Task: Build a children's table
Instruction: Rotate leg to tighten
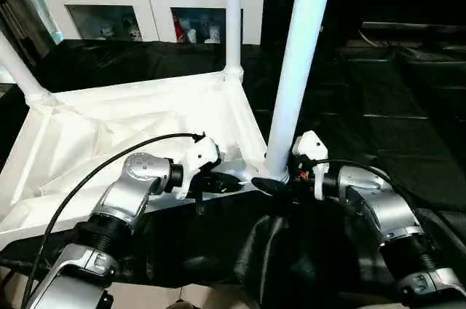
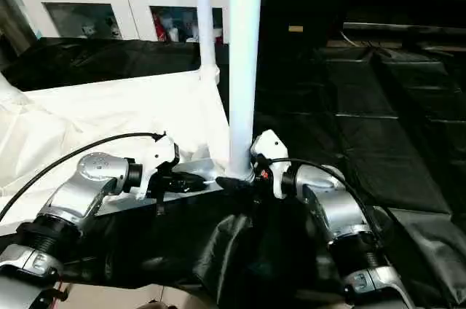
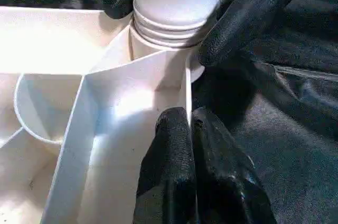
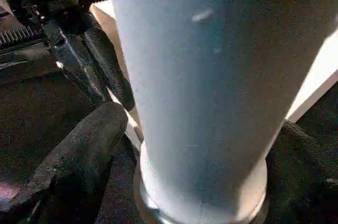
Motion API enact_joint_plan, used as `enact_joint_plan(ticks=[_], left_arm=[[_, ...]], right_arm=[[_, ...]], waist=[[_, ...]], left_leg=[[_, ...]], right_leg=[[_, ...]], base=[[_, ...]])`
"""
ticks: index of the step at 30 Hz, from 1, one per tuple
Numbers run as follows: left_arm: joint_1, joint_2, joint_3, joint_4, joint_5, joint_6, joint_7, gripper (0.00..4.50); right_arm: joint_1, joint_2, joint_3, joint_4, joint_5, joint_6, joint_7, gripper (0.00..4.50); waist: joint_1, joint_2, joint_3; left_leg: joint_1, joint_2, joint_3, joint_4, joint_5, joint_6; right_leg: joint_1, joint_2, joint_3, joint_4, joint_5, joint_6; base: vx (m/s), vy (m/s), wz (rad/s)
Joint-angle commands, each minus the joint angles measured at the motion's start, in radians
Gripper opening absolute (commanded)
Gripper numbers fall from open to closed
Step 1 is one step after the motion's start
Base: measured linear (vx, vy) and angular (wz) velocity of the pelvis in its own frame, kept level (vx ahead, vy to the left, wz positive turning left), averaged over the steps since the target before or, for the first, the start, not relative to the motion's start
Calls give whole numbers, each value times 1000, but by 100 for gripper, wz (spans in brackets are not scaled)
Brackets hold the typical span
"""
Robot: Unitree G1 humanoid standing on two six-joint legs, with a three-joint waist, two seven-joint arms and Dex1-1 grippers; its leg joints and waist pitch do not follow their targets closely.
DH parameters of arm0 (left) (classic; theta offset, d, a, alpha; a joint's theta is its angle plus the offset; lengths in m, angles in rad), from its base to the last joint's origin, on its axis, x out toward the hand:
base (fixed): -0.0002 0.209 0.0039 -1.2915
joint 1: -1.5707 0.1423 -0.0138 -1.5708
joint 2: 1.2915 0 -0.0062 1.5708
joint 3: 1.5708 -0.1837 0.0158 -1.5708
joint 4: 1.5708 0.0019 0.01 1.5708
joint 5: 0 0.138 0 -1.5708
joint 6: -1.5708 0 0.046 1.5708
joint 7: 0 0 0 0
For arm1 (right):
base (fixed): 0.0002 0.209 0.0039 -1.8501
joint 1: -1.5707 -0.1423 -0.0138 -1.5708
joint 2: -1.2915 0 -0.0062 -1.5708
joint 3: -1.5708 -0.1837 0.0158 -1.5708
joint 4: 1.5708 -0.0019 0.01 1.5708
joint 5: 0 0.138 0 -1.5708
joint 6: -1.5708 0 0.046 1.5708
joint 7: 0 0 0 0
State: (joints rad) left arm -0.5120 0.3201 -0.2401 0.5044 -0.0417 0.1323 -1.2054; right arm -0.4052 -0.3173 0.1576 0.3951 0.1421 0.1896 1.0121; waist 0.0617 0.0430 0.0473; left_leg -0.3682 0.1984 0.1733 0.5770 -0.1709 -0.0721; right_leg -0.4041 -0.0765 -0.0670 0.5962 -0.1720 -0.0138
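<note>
Black sheeting [image 1: 408, 105] covers the ground around your work, and a white cabinet [image 1: 145, 3] with glass-fronted compartments stands behind it.

Your children's table [image 1: 131, 127] lies upside down on that sheeting, its ribbed underside facing up. You can see three legs standing in its corner sockets: the near leg [image 1: 298, 61] at the corner closest to you, a far leg [image 1: 233, 17] behind it, and a third leg [image 1: 18, 68] at the left edge of the left eye view, leaning outward.

Your left pincer [image 3: 191, 129] is at the table's near rim, right beside the near corner. In the left wrist view its two black fingers [image 3: 174, 171] are pressed together on the thin upright wall of the rim, one on each side, so it is pinching the table's edge.

Your right pincer [image 4: 206, 150] sits at the base of the near leg. In the right wrist view one finger lies on either side of the tube, just above the socket collar [image 3: 169, 28], both touching it, so it is clamped around the leg. In the left wrist view the leg's ribbed end is seated in the socket.
</note>
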Motion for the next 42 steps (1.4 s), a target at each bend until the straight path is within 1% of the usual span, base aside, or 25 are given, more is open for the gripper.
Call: enact_joint_plan(ticks=[1,3,6,7,8,11,13,16,17,18,19,20,22,25,26,27,29,30,32,34,36,38,40,41,42], left_arm=[[-4,-14,10,-46,-53,-16,-19,0],[-6,-17,14,-40,-46,-19,-2,0],[-14,-27,21,-26,-35,-24,33,0],[-19,-34,27,-18,-29,-29,56,0],[-36,-60,41,0,-28,-19,108,0],[-60,-90,55,27,-17,-7,183,0],[-67,-98,58,34,-14,-5,201,0],[-124,-148,64,111,26,-13,333,0],[-146,-168,64,138,39,-15,384,0],[-152,-174,65,145,42,-16,397,0],[-167,-191,66,163,49,-18,431,0],[-177,-202,68,174,53,-20,455,0],[-192,-225,66,192,60,-29,487,0],[-190,-236,58,188,55,-33,472,0],[-181,-235,52,182,50,-45,441,0],[-181,-235,52,182,50,-45,441,0],[-169,-223,49,176,46,-58,406,0],[-165,-219,48,173,44,-60,393,0],[-157,-207,46,165,36,-65,365,0],[-140,-185,41,143,21,-69,310,0],[-122,-159,36,118,6,-69,250,0],[-111,-142,31,101,-3,-67,210,0],[-103,-127,25,90,-7,-64,182,0],[-91,-105,18,74,-11,-61,140,0],[-83,-88,12,62,-14,-56,108,0]], right_arm=[[6,6,21,-15,6,21,7,357],[5,12,21,-12,6,24,-1,349],[4,27,20,-2,1,26,-26,317],[3,39,15,4,1,28,-45,317],[-10,91,-20,37,5,41,-138,302],[-24,137,-35,74,-9,44,-234,279],[-28,148,-37,85,-15,43,-258,275],[-73,229,-53,183,-51,59,-440,268],[-94,261,-57,224,-70,55,-516,267],[-101,270,-59,238,-76,53,-541,267],[-122,293,-63,273,-90,46,-595,267],[-136,307,-63,296,-101,37,-626,267],[-161,329,-51,333,-118,5,-641,267],[-164,335,-59,333,-102,-24,-599,267],[-159,330,-70,321,-79,-23,-550,322],[-159,330,-70,321,-79,-23,-550,336],[-156,316,-76,311,-60,-23,-507,338],[-155,309,-74,307,-58,-24,-496,349],[-150,285,-61,296,-57,-34,-459,386],[-130,238,-41,257,-56,-44,-377,386],[-108,185,-26,208,-49,-51,-289,386],[-96,153,-23,179,-42,-50,-241,386],[-87,128,-23,159,-37,-50,-208,386],[-77,96,-25,135,-31,-48,-163,386],[-68,67,-25,114,-25,-47,-122,386]], waist=[[0,-12,-65],[0,-11,-65],[-1,-11,-64],[-2,-15,-64],[-1,-13,-64],[-6,-15,-63],[-8,-14,-63],[-14,-12,-64],[-16,-11,-64],[-17,-7,-65],[-19,-9,-65],[-21,-7,-66],[-21,-8,-68],[-19,-9,-70],[-19,-11,-69],[-18,-10,-69],[-17,-10,-69],[-17,-11,-69],[-17,-10,-70],[-13,-12,-70],[-12,-11,-69],[-8,-13,-66],[-9,-12,-67],[-5,-12,-66],[-4,-11,-66]], left_leg=[[6,27,-2,-59,-204,66],[6,26,-1,-58,-201,67],[6,27,-2,-59,-207,63],[6,26,-1,-59,-210,61],[8,26,-2,-60,-210,57],[8,24,-4,-61,-220,39],[8,23,-3,-61,-218,36],[6,19,-3,-60,-208,32],[8,19,-4,-59,-211,26],[8,18,-4,-59,-208,22],[8,17,-4,-59,-212,19],[8,17,-4,-58,-209,19],[7,17,-4,-58,-203,26],[3,18,-3,-55,-178,52],[3,18,-2,-55,-177,61],[3,18,-2,-55,-180,65],[3,19,-2,-54,-180,71],[2,19,-2,-54,-179,73],[5,21,-2,-54,-177,75],[3,21,-1,-52,-173,86],[2,21,-1,-52,-170,93],[4,24,0,-53,-190,93],[4,24,0,-54,-195,88],[5,26,-1,-55,-203,81],[6,27,-1,-55,-202,82]], right_leg=[[54,-57,40,-69,-217,-216],[53,-57,40,-69,-214,-217],[53,-57,40,-70,-228,-213],[53,-57,40,-71,-235,-210],[51,-58,41,-72,-243,-208],[52,-60,40,-75,-281,-195],[51,-58,41,-75,-284,-188],[51,-58,41,-75,-267,-189],[50,-58,41,-76,-273,-189],[49,-58,41,-76,-273,-190],[51,-58,40,-78,-275,-189],[51,-58,41,-76,-263,-192],[53,-58,40,-73,-232,-197],[58,-58,40,-68,-169,-213],[58,-58,40,-68,-160,-218],[59,-58,40,-68,-163,-219],[60,-58,39,-67,-167,-223],[61,-59,39,-67,-166,-223],[60,-59,40,-67,-160,-227],[63,-58,39,-65,-144,-233],[62,-59,39,-65,-146,-234],[61,-58,38,-68,-179,-229],[59,-58,38,-68,-197,-227],[59,-58,38,-70,-215,-221],[57,-57,39,-69,-206,-224]], base=[[0,0,0],[0,0,0],[0,0,0],[0,0,0],[0,0,0],[0,0,0],[0,0,0],[0,0,0],[0,0,0],[0,0,0],[0,0,0],[0,0,0],[0,0,0],[0,0,0],[0,0,0],[0,0,0],[0,0,0],[0,0,0],[0,0,0],[0,0,0],[0,0,0],[0,0,0],[0,0,0],[0,0,0],[0,0,0]])
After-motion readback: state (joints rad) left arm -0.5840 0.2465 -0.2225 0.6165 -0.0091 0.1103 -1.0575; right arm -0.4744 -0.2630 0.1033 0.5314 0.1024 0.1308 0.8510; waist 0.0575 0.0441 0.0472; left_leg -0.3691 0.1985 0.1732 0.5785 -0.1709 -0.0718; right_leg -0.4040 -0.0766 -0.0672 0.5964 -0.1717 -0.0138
